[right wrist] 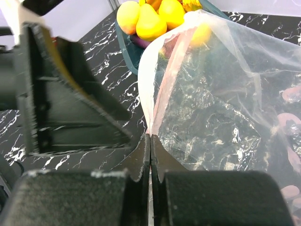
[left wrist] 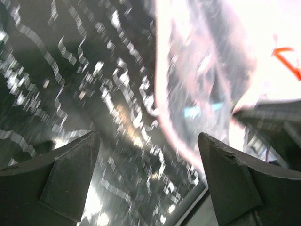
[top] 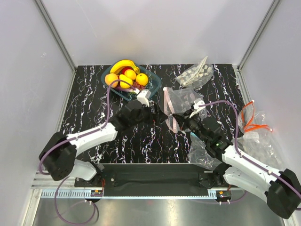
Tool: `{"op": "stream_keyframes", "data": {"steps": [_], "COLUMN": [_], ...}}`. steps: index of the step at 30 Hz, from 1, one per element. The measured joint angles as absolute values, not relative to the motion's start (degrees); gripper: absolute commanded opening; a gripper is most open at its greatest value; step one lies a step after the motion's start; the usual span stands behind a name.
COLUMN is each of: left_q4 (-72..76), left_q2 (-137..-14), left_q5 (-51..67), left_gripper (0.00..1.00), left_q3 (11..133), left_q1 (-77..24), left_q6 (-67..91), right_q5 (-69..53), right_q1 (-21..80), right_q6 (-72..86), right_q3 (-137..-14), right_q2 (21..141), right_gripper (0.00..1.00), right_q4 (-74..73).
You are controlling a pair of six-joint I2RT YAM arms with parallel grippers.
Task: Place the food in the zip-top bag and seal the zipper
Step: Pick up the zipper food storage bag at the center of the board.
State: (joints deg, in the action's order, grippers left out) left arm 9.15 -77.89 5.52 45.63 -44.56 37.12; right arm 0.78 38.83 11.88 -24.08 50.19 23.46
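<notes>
Top external view: the right gripper [top: 196,106] is pinching the mouth edge of the zip-top bag [top: 181,100], which is held up right of centre above the table [top: 94,117]. The left gripper [top: 143,96], fingers spread and empty, is hovering at five o'clock of the food [top: 124,75] in its bowl [top: 155,79]. With only one thin lip pinched, the film risks slipping free or sagging, narrowing the zipper [top: 170,113] mouth.

My left gripper [left wrist: 148,141] stands wide, its two dark fingers [left wrist: 66,174] at the lower left and lower right of the frame with nothing between them. Beyond them the black, white-veined table [left wrist: 56,70] is smeared with blur. The zip-top bag [left wrist: 207,70] fills the upper right, its pink zipper [left wrist: 162,123] curving down from the top centre toward the lower right finger. A small teal patch [left wrist: 201,111] shows through the plastic.
</notes>
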Motion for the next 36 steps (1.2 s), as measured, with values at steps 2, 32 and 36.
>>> {"op": "stream_keyframes", "data": {"steps": [2,32,36], "left_q4": [11.84,16.40,15.92], "left_q2": [-80.14,-80.44,-79.24], "left_q5": [6.07,8.10,7.68], "left_gripper": [0.75,0.00,0.00], "left_q3": [46.92,49.56,49.04], "left_q1": [-44.56,-46.13,-46.26], "left_q6": [37.19,23.00,21.80], "right_q5": [0.75,1.89,1.13], "right_q1": [38.83,38.89,39.11], "right_q6": [11.88,12.25,11.66], "right_q3": [-24.08,-49.65,-51.09], "right_q2": [50.17,57.36,59.81], "right_gripper": [0.00,0.74,0.73], "right_q4": [23.81,-9.32,-11.75]}}
